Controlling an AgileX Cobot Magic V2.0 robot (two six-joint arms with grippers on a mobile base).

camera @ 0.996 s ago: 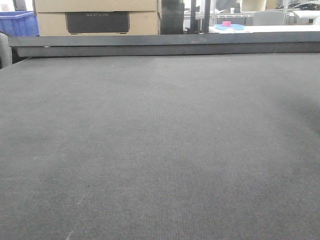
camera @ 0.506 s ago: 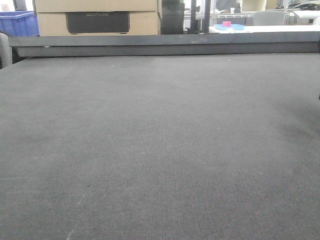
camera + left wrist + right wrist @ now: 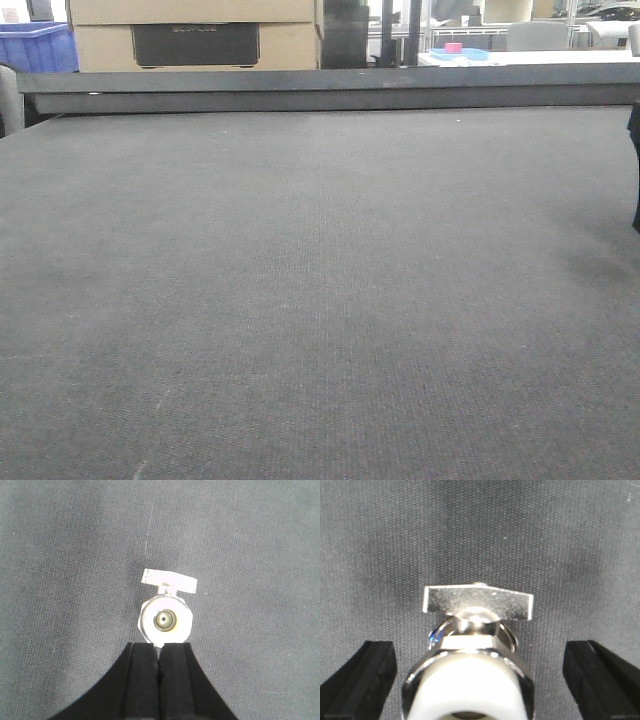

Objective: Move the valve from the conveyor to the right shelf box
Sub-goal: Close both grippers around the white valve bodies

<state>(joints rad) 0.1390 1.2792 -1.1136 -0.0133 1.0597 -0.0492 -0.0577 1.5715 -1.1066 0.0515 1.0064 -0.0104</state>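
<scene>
On the conveyor (image 3: pixel 300 300) lies the valve (image 3: pixel 470 675), between the fingers (image 3: pixel 365 680) of the right gripper (image 3: pixel 480 655), touching neither. Rail (image 3: pixel 330 92) along far edge; behind it, box (image 3: pixel 290 45) left of centre, crate (image 3: pixel 35 48) far left.

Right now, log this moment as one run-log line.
phase: pre-grasp | right gripper: open, flanking valve on conveyor | left gripper: shut, valve just beyond tips

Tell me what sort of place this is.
Probably a factory or warehouse floor: a wide dark conveyor belt, stacked cardboard boxes and a blue crate behind it, and a metal valve on the belt.
</scene>
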